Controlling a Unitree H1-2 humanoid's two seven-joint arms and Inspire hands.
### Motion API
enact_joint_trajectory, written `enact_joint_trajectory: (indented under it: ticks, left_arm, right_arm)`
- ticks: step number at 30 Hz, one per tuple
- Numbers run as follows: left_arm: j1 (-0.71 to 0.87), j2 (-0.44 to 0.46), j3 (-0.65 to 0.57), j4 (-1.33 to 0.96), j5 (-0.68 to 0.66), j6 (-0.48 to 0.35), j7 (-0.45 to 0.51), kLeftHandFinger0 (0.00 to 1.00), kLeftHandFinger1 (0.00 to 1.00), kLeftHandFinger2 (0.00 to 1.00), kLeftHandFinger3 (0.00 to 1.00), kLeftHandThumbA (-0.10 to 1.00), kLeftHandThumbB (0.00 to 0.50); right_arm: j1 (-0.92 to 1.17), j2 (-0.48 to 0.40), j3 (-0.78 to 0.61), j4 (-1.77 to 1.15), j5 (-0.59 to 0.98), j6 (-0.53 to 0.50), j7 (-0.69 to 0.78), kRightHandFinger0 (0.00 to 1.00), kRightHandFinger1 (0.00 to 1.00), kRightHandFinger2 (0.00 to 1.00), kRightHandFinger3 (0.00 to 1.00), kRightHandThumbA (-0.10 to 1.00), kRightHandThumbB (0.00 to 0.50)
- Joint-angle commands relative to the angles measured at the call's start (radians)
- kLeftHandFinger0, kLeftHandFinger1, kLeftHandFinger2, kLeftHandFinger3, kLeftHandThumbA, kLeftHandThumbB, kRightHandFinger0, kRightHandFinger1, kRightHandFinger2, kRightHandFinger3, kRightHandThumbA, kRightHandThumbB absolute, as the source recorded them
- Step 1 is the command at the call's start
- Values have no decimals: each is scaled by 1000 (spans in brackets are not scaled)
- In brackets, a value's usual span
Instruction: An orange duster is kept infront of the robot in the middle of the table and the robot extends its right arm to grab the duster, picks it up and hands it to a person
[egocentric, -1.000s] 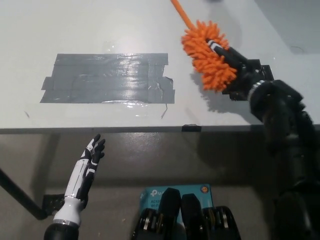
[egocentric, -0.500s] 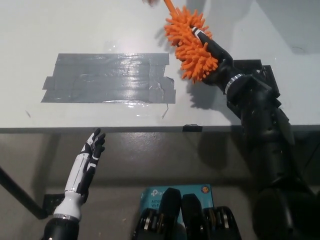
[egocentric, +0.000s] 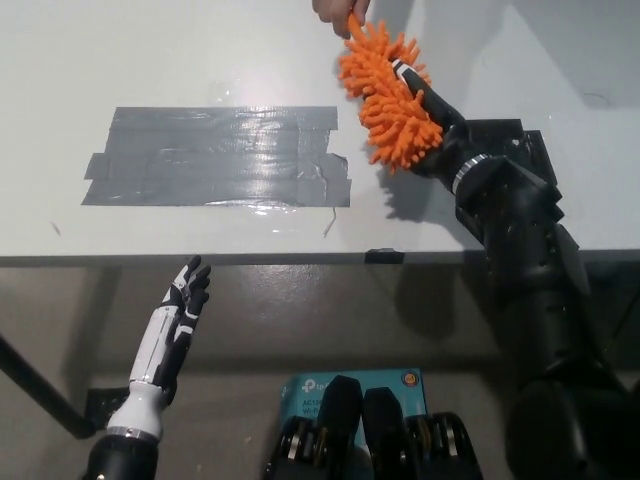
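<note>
White and glossy, the single table (egocentric: 150, 60) filled the upper half of the head view, its front edge running straight across the middle of the frame above a dull grey floor (egocentric: 330, 320). One patch of grey tape (egocentric: 215, 157), built from overlapping strips and shining under the light, lay on the table's left half. One orange duster (egocentric: 388, 100) was held up over the table's right side, a fluffy head of thick, stubby noodle-like strands in bright orange, its thin orange handle (egocentric: 352, 20) rising toward the top edge. The robot's black right hand (egocentric: 425, 105) was closed on the duster, its dark fingers partly buried in the strands, with the black arm reaching in from the lower right. At the top edge one person's hand (egocentric: 333, 10) touched the handle's upper end, only partly in view. The white left hand (egocentric: 182, 305) rested below the table's edge at lower left, fingers straight and slightly apart, holding nothing. One blue box (egocentric: 300, 392) showed at the bottom.
</note>
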Motion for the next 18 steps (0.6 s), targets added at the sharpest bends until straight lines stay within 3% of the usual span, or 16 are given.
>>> enact_joint_trajectory:
  ticks: [1, 2, 3, 4, 5, 6, 10, 18]
  left_arm:
    - [-18, 13, 4, -27, 3, -10, -3, 1000, 1000, 1000, 1000, 914, 155]
    - [-18, 13, 3, -27, 8, -9, -1, 1000, 1000, 1000, 1000, 917, 155]
    - [-18, 14, 3, -28, 10, -7, -1, 1000, 1000, 1000, 1000, 918, 157]
    - [-18, 14, 3, -29, 10, -4, -1, 1000, 1000, 1000, 1000, 920, 159]
    - [-18, 13, 3, -29, 9, -3, -1, 1000, 1000, 1000, 1000, 920, 159]
    - [-18, 13, 3, -30, 9, -2, -2, 1000, 1000, 1000, 1000, 922, 162]
    - [-20, 11, 3, -29, 6, 0, -3, 1000, 1000, 1000, 1000, 922, 165]
    - [-23, 12, 5, -26, 2, -3, -4, 1000, 1000, 1000, 1000, 917, 160]
  right_arm:
    - [-29, -7, 12, -35, 31, -4, 37, 0, 267, 699, 1000, -100, 171]
    - [-26, -7, 14, -41, 38, -1, 29, 10, 277, 688, 1000, -100, 226]
    - [-21, -6, 17, -47, 67, 0, 21, 307, 621, 1000, 1000, -60, 394]
    - [-7, -8, 30, -61, 103, 0, 43, 729, 1000, 1000, 1000, 147, 355]
    - [-1, -10, 38, -68, 111, 0, 63, 729, 1000, 1000, 1000, 147, 355]
    - [17, -15, 56, -87, 103, 0, 130, 1000, 1000, 1000, 1000, 378, 474]
    - [41, -24, 82, -116, 84, 0, 209, 1000, 1000, 1000, 1000, 541, 499]
    - [76, -64, 111, -172, 63, -20, 230, 1000, 1000, 1000, 1000, 723, 500]
